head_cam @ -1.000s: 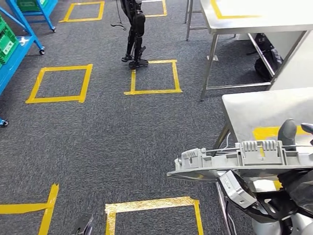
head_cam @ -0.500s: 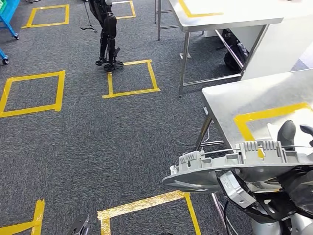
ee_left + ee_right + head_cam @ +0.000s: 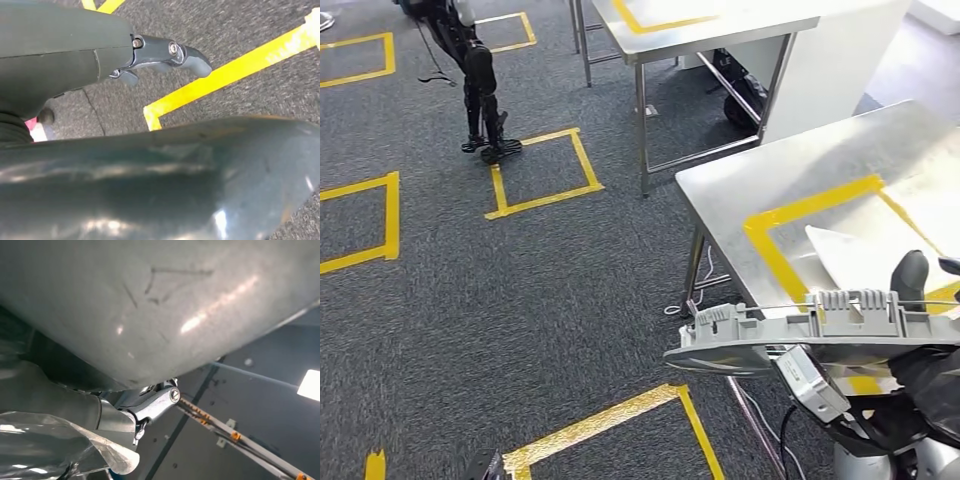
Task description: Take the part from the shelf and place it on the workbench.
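one grey part clamped in the right robot hand; no writing readable.

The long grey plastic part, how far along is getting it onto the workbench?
Pickup looks done: the right hand holds the long grey plastic part off the shelf. It is carried at the steel workbench's near edge. Left: setting it down, perhaps inside the yellow tape rectangle.
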Controlling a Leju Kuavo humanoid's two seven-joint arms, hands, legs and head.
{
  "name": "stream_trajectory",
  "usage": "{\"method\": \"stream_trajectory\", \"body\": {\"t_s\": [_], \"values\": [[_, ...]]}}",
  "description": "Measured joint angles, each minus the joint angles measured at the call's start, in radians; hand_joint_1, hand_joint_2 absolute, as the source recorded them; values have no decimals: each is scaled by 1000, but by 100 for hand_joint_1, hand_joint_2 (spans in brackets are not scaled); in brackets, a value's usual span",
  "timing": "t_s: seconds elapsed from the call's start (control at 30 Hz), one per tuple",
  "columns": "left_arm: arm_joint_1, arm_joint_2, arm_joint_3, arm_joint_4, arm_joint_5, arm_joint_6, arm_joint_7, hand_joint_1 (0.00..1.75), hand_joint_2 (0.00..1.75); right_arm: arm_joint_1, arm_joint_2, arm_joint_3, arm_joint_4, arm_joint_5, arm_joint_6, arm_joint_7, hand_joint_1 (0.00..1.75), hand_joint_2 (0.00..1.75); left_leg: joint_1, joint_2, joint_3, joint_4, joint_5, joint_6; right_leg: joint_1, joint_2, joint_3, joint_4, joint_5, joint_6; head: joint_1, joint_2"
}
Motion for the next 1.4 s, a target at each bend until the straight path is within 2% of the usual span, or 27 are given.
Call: {"method": "stream_trajectory", "body": {"t_s": [0.07,0.13,0.2,0.27,0.3,0.37,0.43,0.47,0.53,0.6,0.63,0.7,0.73,0.8,0.87,0.9,0.93,0.97,1.0,1.03,1.1,1.17,1.2,1.23,1.3,1.37,1.4], "values": [[0,-2,0,0,-16,10,-7,0,0,6,0,0,-5,0,0,12,175,175,9,-44,58,-131,55,-1,-1,24,-4,7,-1,8,0,0],[0,-6,-1,0,-28,18,-10,0,0,13,-1,0,-11,0,0,19,175,175,9,-71,80,-187,64,3,-3,45,-14,11,3,23,0,0],[-1,-8,-1,0,-34,23,-12,0,0,22,-2,0,-16,0,0,22,175,175,6,-54,79,-192,68,15,-9,63,-25,8,10,38,0,0],[-3,-10,-2,0,-38,25,-14,0,0,30,-4,0,-22,0,0,24,175,175,6,-31,79,-201,76,31,-9,37,-45,32,-8,46,3,0],[-3,-11,-4,0,-40,26,-15,0,0,31,-5,0,-23,0,0,25,175,175,5,-19,79,-205,80,38,-7,9,-66,73,-34,48,5,0],[-1,-13,-6,0,-42,26,-16,0,0,33,-7,0,-25,0,0,26,175,175,-2,7,75,-205,81,44,-4,-42,-126,208,-102,50,9,0],[2,-13,-6,0,-44,25,-16,0,0,37,-8,0,-25,0,0,26,175,175,-8,35,73,-205,81,46,-4,-55,-159,293,-130,51,8,0],[1,-13,-7,0,-45,25,-16,0,0,39,-9,0,-25,0,0,26,175,175,-10,48,73,-205,80,47,-3,-58,-145,278,-116,49,8,0],[-1,-15,-7,0,-47,24,-16,0,0,41,-10,-1,-27,0,0,26,175,175,-14,69,76,-205,79,47,1,-83,-64,145,-61,41,8,0],[-3,-16,-7,0,-48,24,-16,0,0,40,-11,-1,-29,0,0,26,175,175,-19,86,76,-203,76,42,10,-115,7,26,-32,32,8,0],[-3,-16,-7,0,-48,24,-16,0,0,40,-11,-1,-31,0,0,26,175,175,-21,94,77,-202,76,39,13,-122,19,3,-30,28,8,0],[-4,-17,-8,0,-49,23,-16,0,0,43,-11,-2,-32,0,0,26,175,175,-22,110,78,-201,75,31,15,-104,19,-1,-26,20,7,0],[-5,-17,-8,0,-49,23,-16,0,0,44,-11,-3,-33,0,0,26,175,175,-20,104,78,-197,70,26,13,-95,18,-4,-22,15,7,0],[-8,-17,-8,0,-49,23,-15,0,0,45,-11,-4,-35,0,0,26,175,175,-16,62,59,-146,33,15,7,-78,20,-10,-16,5,5,0],[-6,-17,-8,0,-50,22,-12,0,0,44,-11,-3,-36,0,0,24,175,175,-11,20,5,-18,-33,8,4,-58,19,-10,-13,0,3,0],[-5,-16,-8,0,-50,21,-9,0,0,45,-11,-4,-36,0,0,23,175,175,-9,13,-24,46,-57,6,4,-47,18,-10,-12,0,2,0],[-4,-16,-8,0,-51,21,-6,0,0,46,-11,-4,-36,0,0,22,175,175,-7,11,-43,84,-63,5,4,-34,18,-9,-12,-1,2,0],[-3,-16,-8,0,-52,20,-5,0,0,46,-11,-4,-36,0,0,21,175,175,-6,10,-44,83,-49,5,4,-21,18,-8,-12,0,2,0],[-4,-16,-8,0,-53,19,-3,0,0,46,-11,-4,-36,0,0,21,175,175,-4,7,-27,43,-16,5,3,-7,18,-6,-12,0,2,0],[-5,-16,-8,0,-54,18,-2,0,0,46,-11,-4,-36,0,0,21,175,175,-1,-8,3,-25,25,5,2,5,18,-3,-12,2,2,0],[-7,-17,-8,0,-55,17,-1,0,0,44,-11,-3,-36,0,0,20,175,175,6,-56,53,-145,71,6,1,29,10,6,-13,11,3,0],[-8,-17,-8,0,-55,16,0,0,0,43,-11,-3,-35,0,0,19,175,175,6,-79,66,-182,72,11,-2,51,-3,9,-9,25,3,0],[-9,-17,-8,0,-55,15,0,0,0,44,-11,-3,-35,0,0,18,175,175,5,-70,65,-185,74,16,-4,62,-9,8,-5,32,4,0],[-10,-18,-8,0,-55,15,0,0,0,45,-11,-3,-35,0,0,18,175,175,4,-59,65,-189,77,23,-6,59,-15,9,-5,38,4,0],[-12,-21,-8,0,-55,15,0,0,0,43,-11,-4,-35,0,0,18,175,175,5,-34,66,-198,84,38,-4,16,-42,48,-30,45,9,0],[-12,-22,-8,0,-55,15,0,0,0,40,-11,-4,-33,0,0,18,175,175,2,-6,65,-201,85,46,-2,-38,-99,166,-92,50,15,0],[-10,-22,-8,0,-55,15,0,0,0,40,-11,-4,-32,0,0,18,175,175,1,8,64,-200,85,47,-2,-49,-130,234,-120,52,17,0]]}}
